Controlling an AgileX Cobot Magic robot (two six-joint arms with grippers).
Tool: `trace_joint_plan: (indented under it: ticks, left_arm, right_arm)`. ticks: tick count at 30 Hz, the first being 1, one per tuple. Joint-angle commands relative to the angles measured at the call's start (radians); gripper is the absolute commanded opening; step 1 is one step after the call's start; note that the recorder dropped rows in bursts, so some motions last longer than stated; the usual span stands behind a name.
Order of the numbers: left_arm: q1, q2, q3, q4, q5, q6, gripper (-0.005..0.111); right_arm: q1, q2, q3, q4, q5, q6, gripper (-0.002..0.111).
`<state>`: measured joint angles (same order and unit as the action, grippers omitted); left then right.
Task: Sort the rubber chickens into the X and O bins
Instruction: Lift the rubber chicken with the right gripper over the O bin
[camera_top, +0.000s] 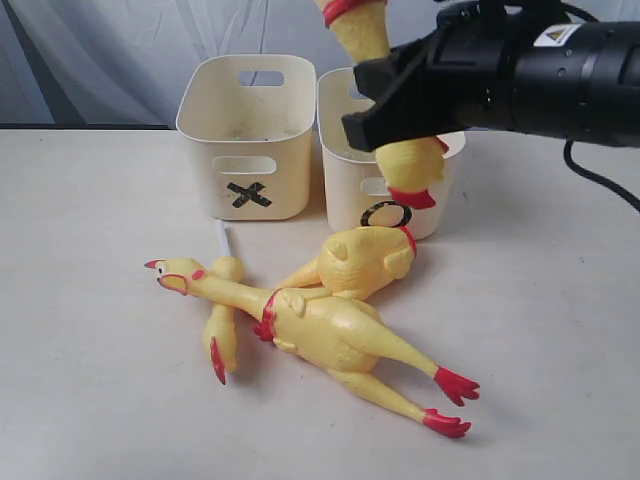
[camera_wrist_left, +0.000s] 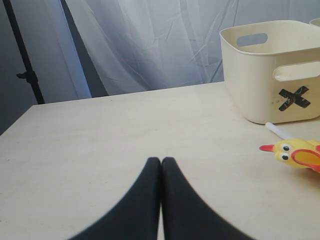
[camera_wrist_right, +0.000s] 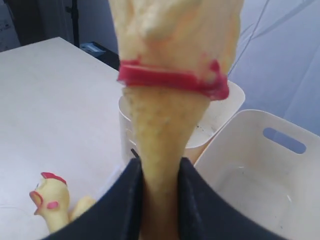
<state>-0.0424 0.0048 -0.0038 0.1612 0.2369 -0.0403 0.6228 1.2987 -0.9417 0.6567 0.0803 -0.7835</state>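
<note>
My right gripper (camera_top: 378, 112) (camera_wrist_right: 160, 172) is shut on the neck of a yellow rubber chicken (camera_top: 408, 160) (camera_wrist_right: 172, 100) held above the O bin (camera_top: 350, 185) (camera_wrist_right: 260, 170). Its head hangs down and its body rises out of the exterior view. Left of the O bin stands the X bin (camera_top: 245, 130) (camera_wrist_left: 270, 75) (camera_wrist_right: 235, 97). A whole chicken (camera_top: 320, 330) (camera_wrist_left: 295, 152), a headless body (camera_top: 365, 262) and a head-and-neck piece (camera_top: 222, 320) lie on the table in front of the bins. My left gripper (camera_wrist_left: 161, 161) is shut on nothing over bare table, and the exterior view does not show it.
A thin white stick (camera_top: 222, 238) (camera_wrist_left: 280, 131) lies in front of the X bin beside the whole chicken's head. A pale curtain hangs behind the table. The right arm's black cable (camera_top: 600, 180) trails over the table at the right.
</note>
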Motion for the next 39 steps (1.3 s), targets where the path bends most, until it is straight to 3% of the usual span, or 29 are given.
trace_joint_plan:
  ticks: [1,9,13,19,24,32,39]
  left_arm:
    - [-0.009,-0.005,0.004,0.001,-0.001,-0.004,0.0]
    - [-0.009,-0.005,0.004,0.001,-0.001,-0.004,0.0]
    - [-0.009,-0.005,0.004,0.001,-0.001,-0.004,0.0]
    - [-0.009,-0.005,0.004,0.001,-0.001,-0.004,0.0]
    - [-0.009,-0.005,0.004,0.001,-0.001,-0.004,0.0]
    - [-0.009,-0.005,0.004,0.001,-0.001,-0.004,0.0]
    - [-0.009,-0.005,0.004,0.001,-0.001,-0.004,0.0]
  right_arm:
    - [-0.006,0.005,-0.06,0.007,0.005,0.033,-0.001]
    - [-0.181,0.005,-0.118,-0.067,0.299,0.194,-0.001]
    - [-0.236,0.005,-0.163,-0.265,0.451,0.317,-0.001]
    - [-0.243,0.007,-0.234,-0.591,0.577,0.565,-0.001]
    - [-0.243,0.092,-0.336,-0.604,0.711,0.592,-0.001]
    - [-0.243,0.359,-0.651,-0.603,0.979,0.738,-0.001]
    - [-0.243,0.478,-0.753,-0.535,1.101,0.757,-0.001]
